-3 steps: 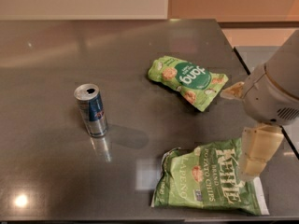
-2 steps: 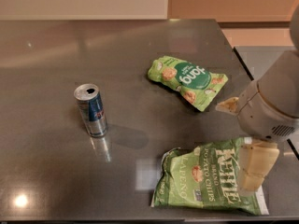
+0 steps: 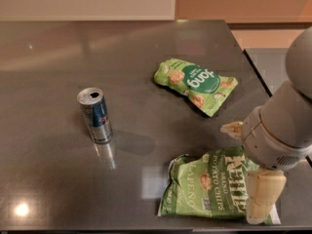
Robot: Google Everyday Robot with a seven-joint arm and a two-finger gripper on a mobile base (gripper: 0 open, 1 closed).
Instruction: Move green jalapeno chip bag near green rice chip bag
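Observation:
The green jalapeno chip bag (image 3: 209, 186), a flat olive-green Kettle bag, lies at the front right of the table. The green rice chip bag (image 3: 197, 83), a smaller bright-green pouch with a dark round logo, lies behind it, well apart. My gripper (image 3: 248, 162) hangs over the right end of the jalapeno bag and hides that end. It is open, with one beige finger (image 3: 232, 129) behind the bag and the other finger (image 3: 262, 195) at the bag's front right corner. It holds nothing.
A blue and silver drink can (image 3: 95, 115) stands upright at the middle left of the dark grey table (image 3: 97, 52). The table's right edge runs close to the arm, and the front edge lies just below the jalapeno bag.
The arm has moved down and toward the camera, bringing the gripper lower over the right end of the jalapeno bag. The bags and can have not moved.

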